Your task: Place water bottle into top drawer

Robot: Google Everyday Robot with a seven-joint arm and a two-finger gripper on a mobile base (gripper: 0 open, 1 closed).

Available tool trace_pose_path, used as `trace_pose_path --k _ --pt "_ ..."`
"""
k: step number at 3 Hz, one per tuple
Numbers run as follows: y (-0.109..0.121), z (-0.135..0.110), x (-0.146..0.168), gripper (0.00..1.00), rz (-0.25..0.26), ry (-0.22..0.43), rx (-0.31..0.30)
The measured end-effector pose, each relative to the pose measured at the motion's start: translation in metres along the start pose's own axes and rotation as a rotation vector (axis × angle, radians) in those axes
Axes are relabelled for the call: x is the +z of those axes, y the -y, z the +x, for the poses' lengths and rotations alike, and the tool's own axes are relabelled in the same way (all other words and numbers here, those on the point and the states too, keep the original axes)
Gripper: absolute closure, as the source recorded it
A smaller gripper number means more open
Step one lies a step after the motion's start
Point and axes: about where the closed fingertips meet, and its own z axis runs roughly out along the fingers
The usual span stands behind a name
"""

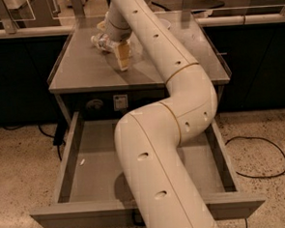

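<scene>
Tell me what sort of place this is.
Probably a lab or workshop: grey metal table, open top drawer, speckled floor with loose cable. The gripper hangs over the table, at the water bottle.

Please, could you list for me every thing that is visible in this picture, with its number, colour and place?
water bottle: one, clear, lying on the table, far left part, between the gripper's fingers
top drawer: one, grey, open, at the front below the table
table: one, grey top, centre
small scrap: one, white, on the drawer floor, left side
cable: one, black, on the speckled floor, right
arm: one, white, reaching over the drawer to the table
gripper: one, pale, low over the table, around the water bottle
</scene>
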Motion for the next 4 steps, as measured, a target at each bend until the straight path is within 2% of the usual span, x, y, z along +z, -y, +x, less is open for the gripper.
trace_pose_path --k 1,2,3,4 --pt "0.0 0.0 -0.001 0.0 0.003 0.009 0.008" --pt "-0.001 -0.003 -0.022 0.0 0.0 0.018 -0.01" --pt "0.004 -0.012 -0.043 0.0 0.006 0.021 -0.053" --pt "-0.001 -0.024 -0.044 0.0 -0.033 0.028 -0.093"
